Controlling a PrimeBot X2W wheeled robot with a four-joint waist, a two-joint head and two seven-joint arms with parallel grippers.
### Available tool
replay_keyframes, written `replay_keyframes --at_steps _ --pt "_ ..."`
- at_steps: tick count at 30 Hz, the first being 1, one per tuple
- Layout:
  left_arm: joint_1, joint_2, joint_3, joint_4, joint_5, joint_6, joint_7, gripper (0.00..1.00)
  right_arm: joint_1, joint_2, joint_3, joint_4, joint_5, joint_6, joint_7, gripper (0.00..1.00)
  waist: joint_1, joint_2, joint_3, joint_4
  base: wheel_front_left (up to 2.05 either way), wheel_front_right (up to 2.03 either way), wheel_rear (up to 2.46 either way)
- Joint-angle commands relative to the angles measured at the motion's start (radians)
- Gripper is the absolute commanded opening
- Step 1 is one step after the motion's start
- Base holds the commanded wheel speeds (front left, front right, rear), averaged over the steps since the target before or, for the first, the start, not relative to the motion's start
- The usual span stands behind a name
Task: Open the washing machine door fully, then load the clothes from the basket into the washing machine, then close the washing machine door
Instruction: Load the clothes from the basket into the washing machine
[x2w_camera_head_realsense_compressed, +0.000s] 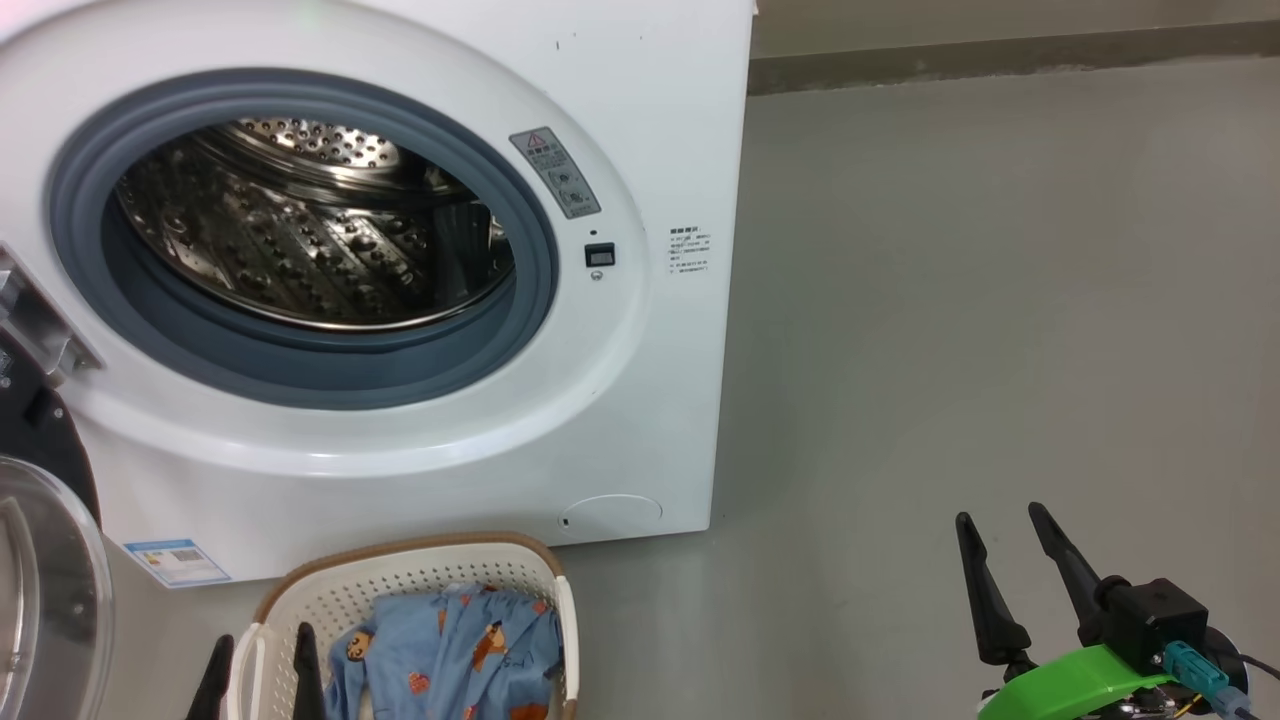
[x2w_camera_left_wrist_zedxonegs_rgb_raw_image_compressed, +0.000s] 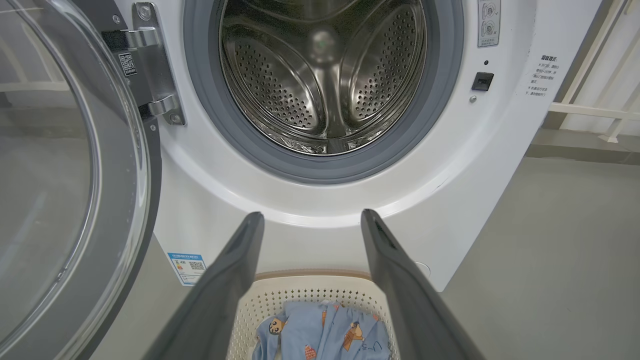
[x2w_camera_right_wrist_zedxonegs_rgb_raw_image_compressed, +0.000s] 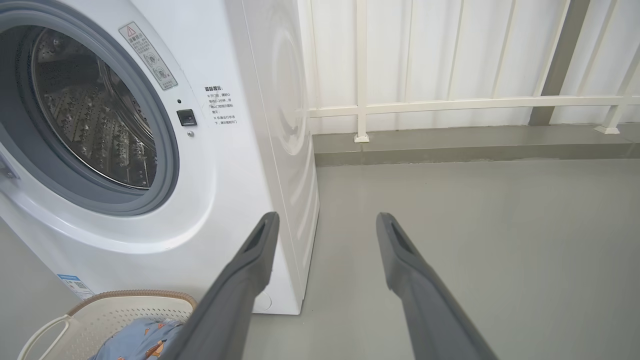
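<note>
Head view: basket (x2w_camera_head_realsense_compressed: 420, 580) holds clothes (x2w_camera_head_realsense_compressed: 450, 650); drum (x2w_camera_head_realsense_compressed: 300, 230) bare.

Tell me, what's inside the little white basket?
Light blue clothes with brown cartoon bears lie bunched in the basket. Whatever is beneath them, and the basket's bottom, is covered, so I cannot tell.

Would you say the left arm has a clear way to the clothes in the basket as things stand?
Probably yes: the left tool is open over the basket, the clothes lie uncovered in it, and nothing sits between them.
</note>
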Motion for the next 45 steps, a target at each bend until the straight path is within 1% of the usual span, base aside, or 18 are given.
replay_keyframes --at_steps 1,7,14,24,32,34,37,45 --pt "-0.040 0.015 0.027 -0.016 -0.012 0.004 -0.005 1.00 -0.017 -0.003 0.026 -0.020 0.000 0.006 -0.012 1.00 0.0000 0.0000 0.005 -0.001 0.00 0.00 0.00" --pt "-0.055 0.015 0.000 0.027 -0.033 0.005 -0.005 1.00 -0.028 -0.003 0.039 -0.008 0.011 0.006 -0.012 1.00 0.0000 0.0000 0.045 -0.011 0.00 0.00 0.00" --pt "-0.101 0.015 -0.038 0.102 -0.061 0.002 -0.005 1.00 -0.054 -0.003 0.033 -0.014 0.013 0.006 -0.012 1.00 0.0000 0.0000 0.124 -0.033 0.00 0.00 0.00" --pt "-0.232 0.017 -0.031 0.223 -0.067 -0.034 -0.005 1.00 -0.095 -0.003 0.017 -0.030 0.022 0.006 -0.012 1.00 0.0000 0.0000 0.291 -0.082 0.00 0.00 0.00" --pt "-0.360 0.027 -0.019 0.325 -0.083 -0.056 -0.005 1.00 -0.130 -0.003 0.008 -0.046 0.028 0.006 -0.012 1.00 0.0000 0.0000 0.432 -0.099 0.00 0.00 0.00" --pt "-0.395 0.027 -0.011 0.356 -0.108 -0.064 -0.005 1.00 -0.142 -0.003 0.010 -0.050 0.030 0.006 -0.012 1.00 0.0000 0.0000 0.466 -0.102 0.00 0.00 0.00" --pt "-0.451 0.037 -0.008 0.406 -0.129 -0.073 -0.005 1.00 -0.156 -0.003 0.010 -0.055 0.035 0.006 -0.012 1.00 0.0000 0.0000 0.513 -0.104 0.00 0.00 0.00" --pt "-0.568 0.096 -0.045 0.542 -0.149 -0.082 -0.003 1.00 -0.185 -0.003 0.023 -0.063 0.044 0.006 -0.012 1.00 0.0000 0.0000 0.594 -0.123 0.00 0.00 0.00"
